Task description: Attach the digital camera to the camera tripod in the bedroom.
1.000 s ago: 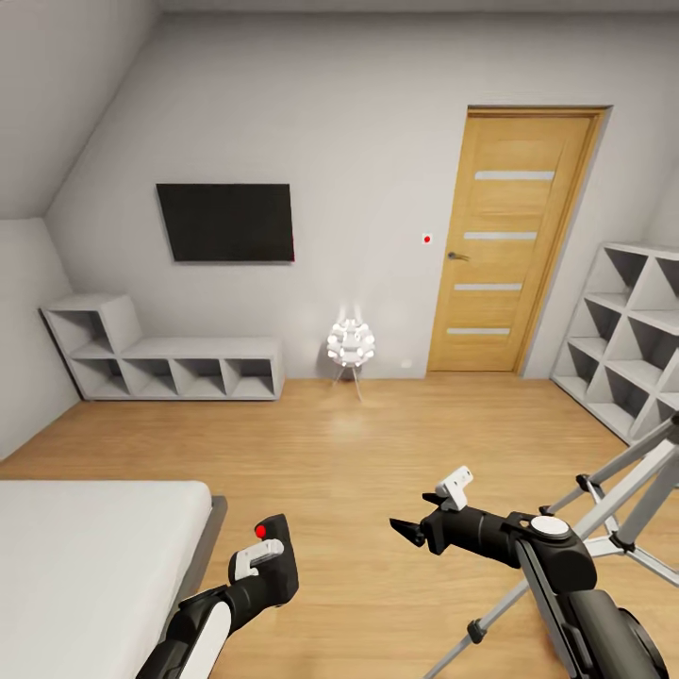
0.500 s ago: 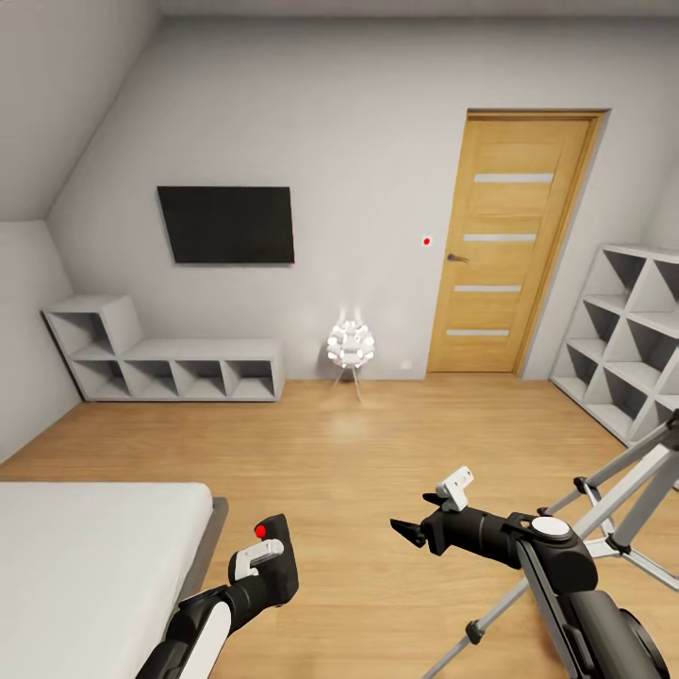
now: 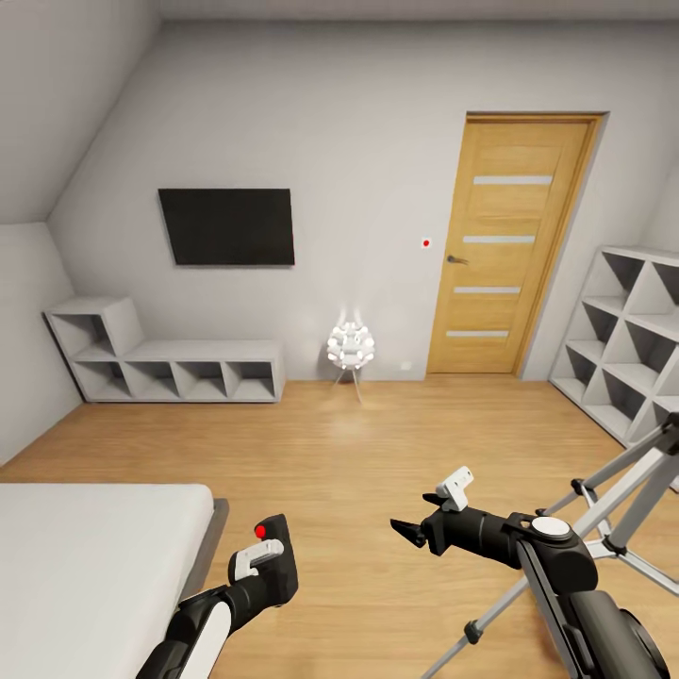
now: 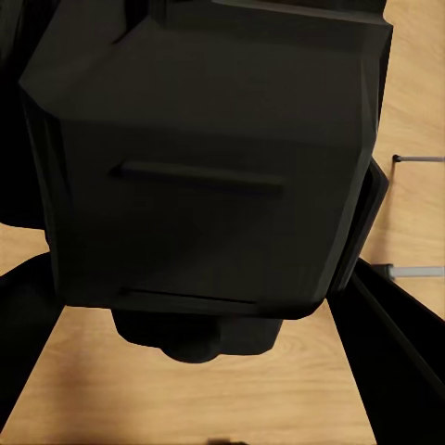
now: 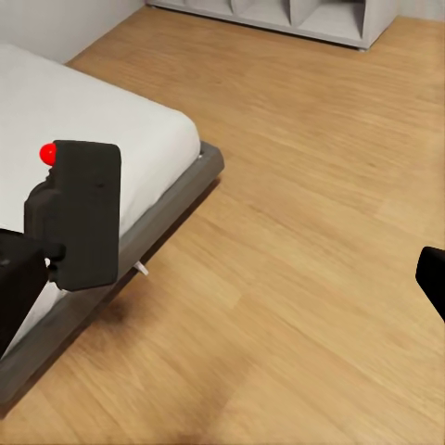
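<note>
My left gripper (image 3: pixel 265 571) is shut on the digital camera (image 3: pixel 275 554), a chunky black body with a round red button on top, held low beside the bed's corner. In the left wrist view the camera body (image 4: pixel 213 167) sits right against the lens. The right wrist view has the camera (image 5: pixel 82 213) upright over the bed's edge. My right gripper (image 3: pixel 407 530) stands open and holds nothing, a forearm's length to the camera's right. The camera tripod (image 3: pixel 630 490) stands at the far right behind my right arm, with silver legs and black collars in view; its head is out of frame.
A white bed (image 3: pixel 90 556) fills the lower left. Low cube shelves (image 3: pixel 174 366) and a black TV (image 3: pixel 226 225) are on the far wall, beside a white ball lamp (image 3: pixel 351 345) and a wooden door (image 3: pixel 509 245). Tall cube shelves (image 3: pixel 630 339) line the right wall. Plank floor lies between.
The room has drifted slightly down in the picture, so the head camera moved slightly. Both arms and the held camera keep their pose.
</note>
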